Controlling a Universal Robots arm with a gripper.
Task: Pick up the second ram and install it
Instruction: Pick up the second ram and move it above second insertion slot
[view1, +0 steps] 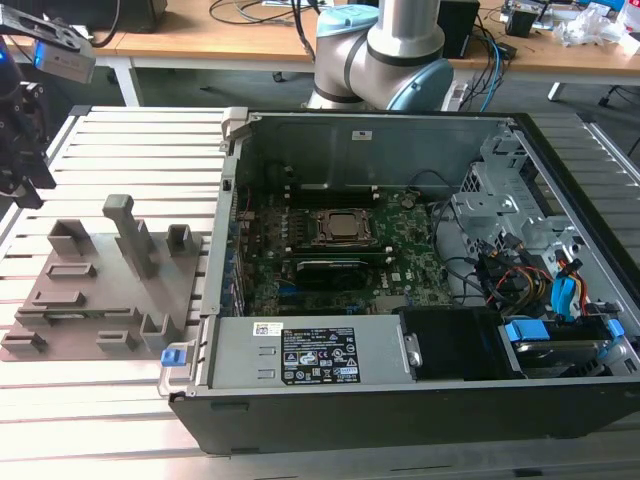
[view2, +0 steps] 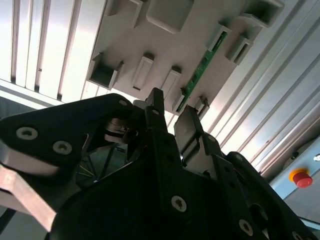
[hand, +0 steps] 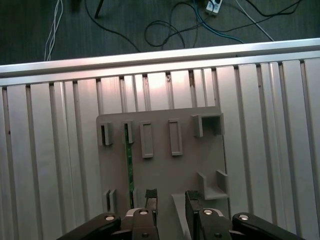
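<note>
We see our gripper (hand: 171, 200) released and empty, over the tray (hand: 200, 160), ram (hand: 129, 167) on edge in its slot, near a bench (hand: 50, 150) edge.

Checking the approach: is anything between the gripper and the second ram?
Nothing visible. The open gripper hangs over the grey holder; the second ram stands on edge in its slots, uncovered, to one side of the fingers rather than between them.

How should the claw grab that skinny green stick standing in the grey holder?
Probably from straight above, pinching its two flat faces near the middle of the top edge. The long, thin green circuit-board stick stands on edge in the grey slotted holder, its ends tucked into slots, so only the middle is free. The open claw looks wide enough.
</note>
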